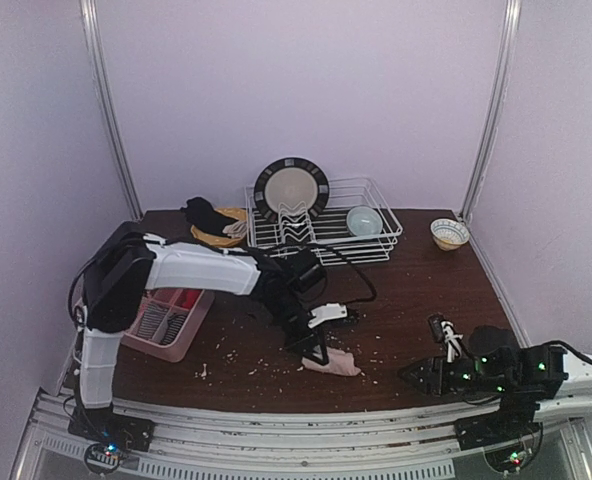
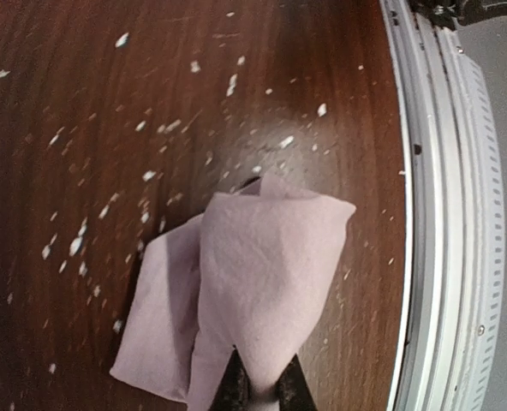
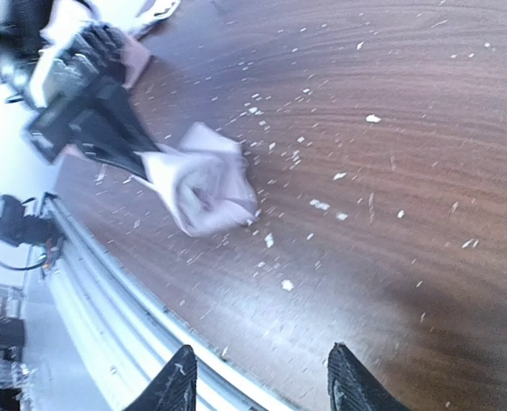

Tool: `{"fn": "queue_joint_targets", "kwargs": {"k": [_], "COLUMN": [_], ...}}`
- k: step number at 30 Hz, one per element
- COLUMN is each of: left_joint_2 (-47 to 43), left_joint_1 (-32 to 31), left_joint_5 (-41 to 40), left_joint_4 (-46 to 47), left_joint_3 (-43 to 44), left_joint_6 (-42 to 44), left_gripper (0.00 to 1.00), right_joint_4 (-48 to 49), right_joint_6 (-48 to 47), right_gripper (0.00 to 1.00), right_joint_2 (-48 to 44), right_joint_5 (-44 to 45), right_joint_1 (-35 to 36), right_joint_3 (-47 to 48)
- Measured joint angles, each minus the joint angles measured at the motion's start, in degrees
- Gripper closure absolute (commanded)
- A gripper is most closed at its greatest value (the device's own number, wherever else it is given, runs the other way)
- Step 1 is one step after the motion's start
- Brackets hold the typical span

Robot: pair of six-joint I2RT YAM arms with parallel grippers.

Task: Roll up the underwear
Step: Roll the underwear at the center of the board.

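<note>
The underwear [image 1: 336, 362] is a pale pink cloth, partly rolled into a loose bundle, lying on the dark wooden table near its front edge. In the left wrist view the underwear [image 2: 253, 291] fills the middle, folded over itself. My left gripper [image 2: 264, 387] is shut on its near edge, fabric pinched between the dark fingertips; from above the left gripper [image 1: 319, 352] stands over the left part of the cloth. The right wrist view shows the underwear [image 3: 204, 181] rolled, with the left gripper holding it. My right gripper [image 3: 258, 385] is open and empty, low over the table at the front right [image 1: 416, 374].
White crumbs are scattered over the table [image 1: 416, 300]. A pink cutlery tray [image 1: 166, 318] sits at the left. A white dish rack [image 1: 321, 225] with a plate and a bowl stands at the back. A small bowl [image 1: 449, 233] sits back right. The metal front rail [image 2: 446, 214] runs close by.
</note>
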Motion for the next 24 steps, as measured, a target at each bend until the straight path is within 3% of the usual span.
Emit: {"fn": "queue_joint_targets", "kwargs": {"k": [8,11,20,24], "left_joint_2": [-10.6,-11.4,-2.8,1.0], "left_joint_1": [-0.9,-1.2,-0.9,-0.8], "left_joint_5": [-20.3,-23.5,-8.3,-2.0], "left_joint_4": [-4.0,-6.5,-8.3,-8.2], "left_joint_3": [-6.1,-6.1,-1.5,0.5], "left_joint_6": [-9.3,-12.6,-16.8,-17.8], "left_gripper": [1.00,1.00,1.00,1.00], "right_joint_4": [7.9,11.4,18.1,20.4], "right_joint_6": [-2.7,-2.9,-3.7,-4.7], "right_gripper": [0.51,0.52,0.54,0.60], "right_joint_2": [14.7,20.6,26.5,27.3], "right_joint_5": [2.0,1.9,-2.1,-5.5], "right_joint_1": [-0.4,-0.4,-0.6,-0.6], "right_joint_3": [2.8,3.1,3.1,3.1]}}
